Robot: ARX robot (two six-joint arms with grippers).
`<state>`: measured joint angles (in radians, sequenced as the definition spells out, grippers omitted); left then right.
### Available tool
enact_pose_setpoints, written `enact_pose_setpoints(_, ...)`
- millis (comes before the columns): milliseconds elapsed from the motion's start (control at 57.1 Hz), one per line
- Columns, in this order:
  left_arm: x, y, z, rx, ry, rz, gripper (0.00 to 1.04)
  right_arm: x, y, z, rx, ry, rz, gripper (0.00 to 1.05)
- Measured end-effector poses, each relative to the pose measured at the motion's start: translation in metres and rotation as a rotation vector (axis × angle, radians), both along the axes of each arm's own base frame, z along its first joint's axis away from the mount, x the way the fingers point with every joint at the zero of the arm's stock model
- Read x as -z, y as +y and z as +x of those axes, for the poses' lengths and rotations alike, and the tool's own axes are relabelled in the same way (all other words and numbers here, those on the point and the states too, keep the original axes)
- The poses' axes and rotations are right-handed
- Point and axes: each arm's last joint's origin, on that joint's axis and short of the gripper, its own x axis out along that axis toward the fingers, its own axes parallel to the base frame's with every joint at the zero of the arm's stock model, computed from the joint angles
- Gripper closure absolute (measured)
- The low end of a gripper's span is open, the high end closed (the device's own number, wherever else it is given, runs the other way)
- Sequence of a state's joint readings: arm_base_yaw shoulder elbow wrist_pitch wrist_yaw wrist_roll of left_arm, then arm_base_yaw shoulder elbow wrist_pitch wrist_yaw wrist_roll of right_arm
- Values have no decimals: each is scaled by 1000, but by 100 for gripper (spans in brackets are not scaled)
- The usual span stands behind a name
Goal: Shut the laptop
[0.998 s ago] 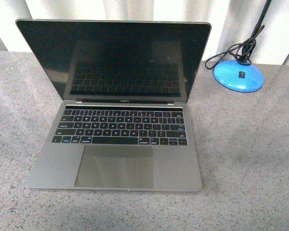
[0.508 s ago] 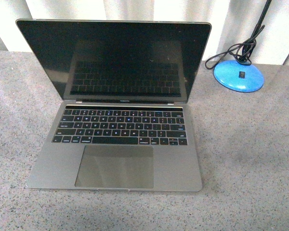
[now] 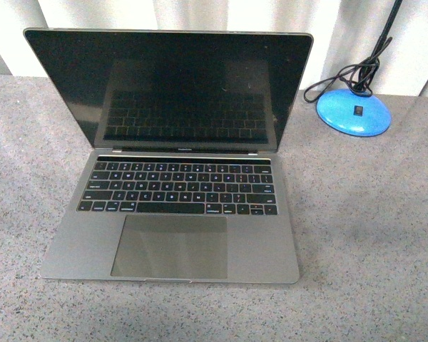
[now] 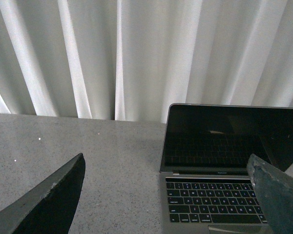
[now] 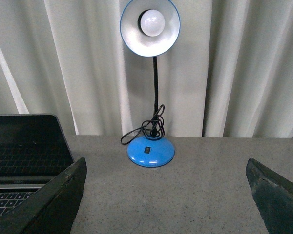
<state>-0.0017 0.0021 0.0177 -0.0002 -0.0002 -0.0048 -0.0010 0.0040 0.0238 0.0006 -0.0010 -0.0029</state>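
The laptop (image 3: 172, 187) lies open on the grey speckled table (image 3: 371, 235), in front of me and a little to the left of the middle. Its screen stands up and leans a bit back toward the white curtain (image 3: 200, 14). The screen is dark, and I see the keys mirrored in the glass. The black keyboard and the big trackpad face me. The lid is not yet lowered.

My left claw (image 4: 166, 163) is spread wide and has nothing between its two dark fingers (image 4: 44, 200). It is in the air, and it touches neither the laptop nor the table. From its camera I see the screen and the keyboard beyond it.

My right claw (image 5: 166, 163) is also spread wide and carries nothing. Beyond it is a blue desk lamp (image 5: 150, 151) with a round base, a thin black neck and a white bulb in the shade. A black cable (image 5: 151, 124) is bunched on the base. The lamp is on the table at the right of the laptop, near the curtain, and does not touch the laptop.

Neither of my arms shows in the front view.
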Motion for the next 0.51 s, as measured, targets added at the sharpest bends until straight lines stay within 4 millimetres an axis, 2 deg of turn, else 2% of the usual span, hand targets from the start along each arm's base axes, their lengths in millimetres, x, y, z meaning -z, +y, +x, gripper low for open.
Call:
enact_pose_setpoints(263,0,0,0,0,0,0,7,0,0,0,0,0,0,10)
enact_pose_setpoints(333,0,0,0,-22,9,-10,7,2,0,1,-135,125,-27,10)
enact_pose_setpoints(385,3,-2,3,-345,236,-93,7,11,-2,2,-311,317,-16,10)
enact_pose_setpoints(403,4,-4,4,-403,282,-102,7,13,-2,2,-335,345,-10,10)
enact_pose_setpoints(420,7,-5,4,-547,307,-93,7,15,-2,2,-360,362,-10,10)
enact_pose_setpoints(455,10,-6,4,-688,284,-92,7,13,-3,3,-384,359,-31,10)
enact_pose_setpoints(508,5,-5,4,-773,215,-112,7,5,-3,5,-394,348,-61,10)
